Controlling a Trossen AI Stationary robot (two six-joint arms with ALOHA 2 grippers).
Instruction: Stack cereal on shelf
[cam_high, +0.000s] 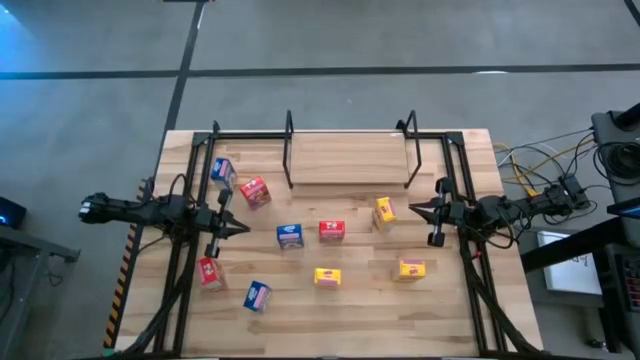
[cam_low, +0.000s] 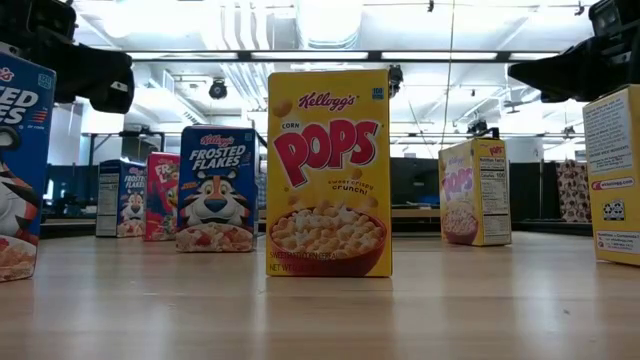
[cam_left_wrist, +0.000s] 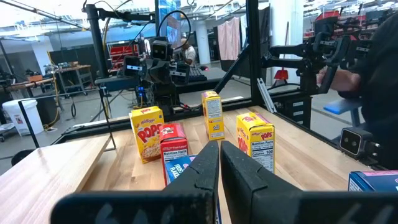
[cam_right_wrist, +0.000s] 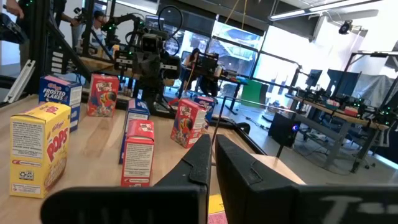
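on the wooden tabletop (cam_high: 440, 300), nine cereal boxes stand scattered in front of the shelf (cam_high: 348, 158), which sits at the far edge with its board bare. three blue boxes: one near the far left corner (cam_high: 222, 170), one mid-table (cam_high: 290, 236), one toward the near left (cam_high: 257, 295). three red boxes: one beside the far blue box (cam_high: 254, 192), one at centre (cam_high: 332, 231), one at the left (cam_high: 209, 272). three yellow boxes: one close to the shelf's right end (cam_high: 385, 211), one at near centre (cam_high: 327, 277), one to the right (cam_high: 411, 268). left gripper (cam_high: 243, 228) hovers at the left side, fingers together, holding nothing. right gripper (cam_high: 414, 209) hovers at the right side, just beside the yellow box by the shelf, fingers together, likewise unloaded.
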